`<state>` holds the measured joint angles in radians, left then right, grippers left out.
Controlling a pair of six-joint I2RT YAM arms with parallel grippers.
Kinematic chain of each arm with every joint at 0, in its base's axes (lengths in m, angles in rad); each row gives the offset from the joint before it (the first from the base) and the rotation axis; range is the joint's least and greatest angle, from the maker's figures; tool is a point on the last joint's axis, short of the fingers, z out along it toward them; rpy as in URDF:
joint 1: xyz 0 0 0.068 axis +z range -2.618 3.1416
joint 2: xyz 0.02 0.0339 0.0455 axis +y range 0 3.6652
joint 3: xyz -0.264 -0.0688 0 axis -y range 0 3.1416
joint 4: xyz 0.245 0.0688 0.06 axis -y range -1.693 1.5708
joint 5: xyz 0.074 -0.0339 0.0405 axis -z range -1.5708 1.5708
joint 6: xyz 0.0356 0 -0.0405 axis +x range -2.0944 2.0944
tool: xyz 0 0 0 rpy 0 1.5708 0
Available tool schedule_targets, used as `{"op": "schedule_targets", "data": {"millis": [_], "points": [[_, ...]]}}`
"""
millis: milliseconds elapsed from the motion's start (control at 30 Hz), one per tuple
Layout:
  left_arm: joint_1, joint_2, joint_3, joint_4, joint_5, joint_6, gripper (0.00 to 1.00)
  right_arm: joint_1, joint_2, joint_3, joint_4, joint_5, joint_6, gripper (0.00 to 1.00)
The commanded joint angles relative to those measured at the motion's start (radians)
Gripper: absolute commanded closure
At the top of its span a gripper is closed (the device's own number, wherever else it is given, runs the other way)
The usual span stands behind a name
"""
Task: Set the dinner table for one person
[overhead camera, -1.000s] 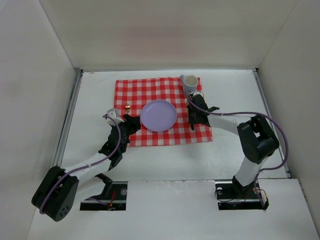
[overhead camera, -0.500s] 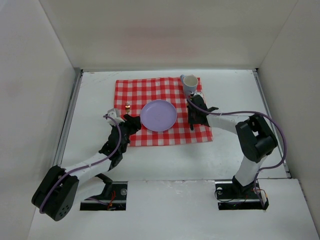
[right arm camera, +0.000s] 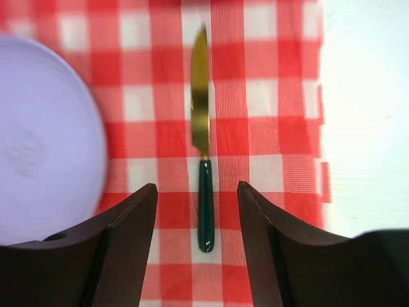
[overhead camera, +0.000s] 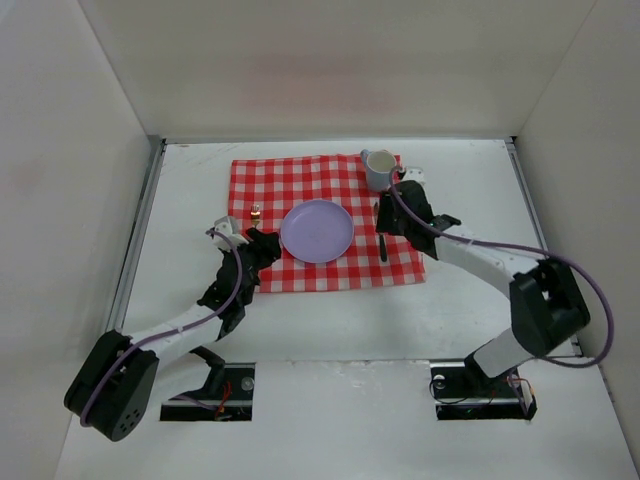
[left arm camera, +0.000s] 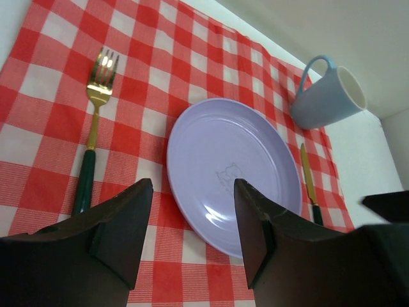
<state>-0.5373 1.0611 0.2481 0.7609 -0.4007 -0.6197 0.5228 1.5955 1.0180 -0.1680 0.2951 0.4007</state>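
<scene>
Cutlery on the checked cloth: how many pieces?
2. A fork lies on the cloth left of the plate; a knife lies right of it, near the mug. The top view shows no others.

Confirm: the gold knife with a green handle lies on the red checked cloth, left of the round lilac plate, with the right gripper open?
No. In the top view the gold green-handled knife lies on the red checked cloth right of the round lilac plate; the right gripper is open.
</scene>
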Motion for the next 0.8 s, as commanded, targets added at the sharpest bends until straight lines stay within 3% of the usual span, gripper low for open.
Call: {"op": "schedule_targets", "data": {"millis": [0, 133, 267, 400, 467, 567, 667, 767], "points": [[0.029, 0.002, 0.045, -0.026, -0.049, -0.015, 0.49, -0.011, -0.15, -0.042, 0.103, 0.099, 0.047, 0.4], [0.055, -0.044, 0.082, -0.199, -0.134, -0.055, 0.5, -0.045, -0.273, -0.175, 0.269, 0.154, 0.139, 0.49], [0.082, -0.108, 0.123, -0.392, -0.216, -0.104, 0.54, -0.06, -0.371, -0.312, 0.402, 0.167, 0.239, 0.8], [0.148, -0.174, 0.161, -0.616, -0.294, -0.159, 0.58, -0.082, -0.462, -0.438, 0.459, 0.237, 0.334, 0.88], [0.197, -0.202, 0.181, -0.734, -0.308, -0.199, 0.59, -0.111, -0.492, -0.49, 0.469, 0.259, 0.365, 0.87], [0.303, -0.231, 0.184, -0.854, -0.277, -0.264, 0.52, -0.166, -0.525, -0.558, 0.484, 0.256, 0.429, 0.72], [0.41, -0.246, 0.175, -0.899, -0.202, -0.282, 0.49, -0.214, -0.513, -0.598, 0.531, 0.246, 0.449, 0.53], [0.487, -0.271, 0.163, -0.911, -0.152, -0.273, 0.5, -0.228, -0.471, -0.602, 0.556, 0.191, 0.464, 0.46]]}}
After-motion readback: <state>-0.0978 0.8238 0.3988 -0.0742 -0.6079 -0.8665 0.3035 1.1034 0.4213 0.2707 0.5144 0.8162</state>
